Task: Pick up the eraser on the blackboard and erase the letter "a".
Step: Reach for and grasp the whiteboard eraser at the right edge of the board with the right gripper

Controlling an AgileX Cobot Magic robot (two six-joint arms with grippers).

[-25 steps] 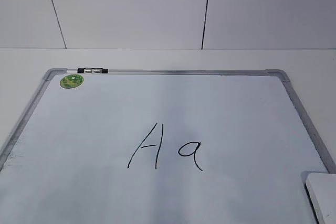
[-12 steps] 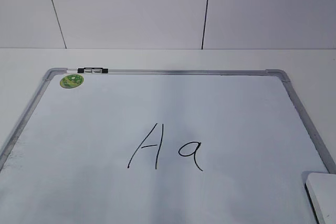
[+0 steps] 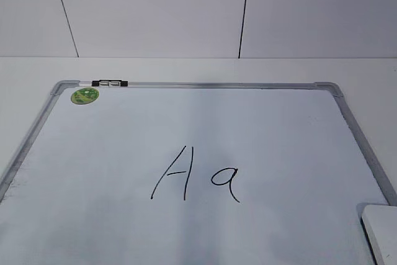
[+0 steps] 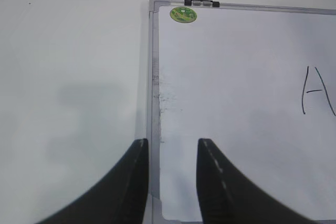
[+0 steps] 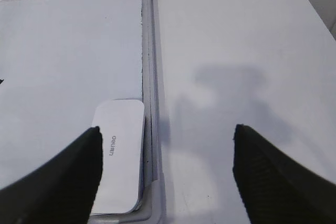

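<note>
From the exterior view I see the blackboard (image 3: 198, 91) lying flat on the white tabletop (image 3: 198, 69), its grey frame running round it and a round green sticker (image 3: 84, 95) in the far left corner. A small black-and-white clip (image 3: 109, 83) sits on the far frame rail just beside that sticker. In the middle of the board stands a tall capital "A" (image 3: 172, 174), and just to its right the letter "a" (image 3: 226, 183), both intact in black marker. The eraser (image 3: 379, 233) shows only as a white corner at the lower right edge, on the board's near right corner.

My right wrist view gives it better: the eraser (image 5: 120, 155) lies with its printed top up, tucked against the right frame rail. The right pincer (image 5: 167, 174) hangs above with its jaws spread wide, released, one finger over the eraser's left side, the other over bare tabletop. The left pincer (image 4: 172, 179) is also released, its fingers straddling the board's left frame rail, holding nothing.
</note>
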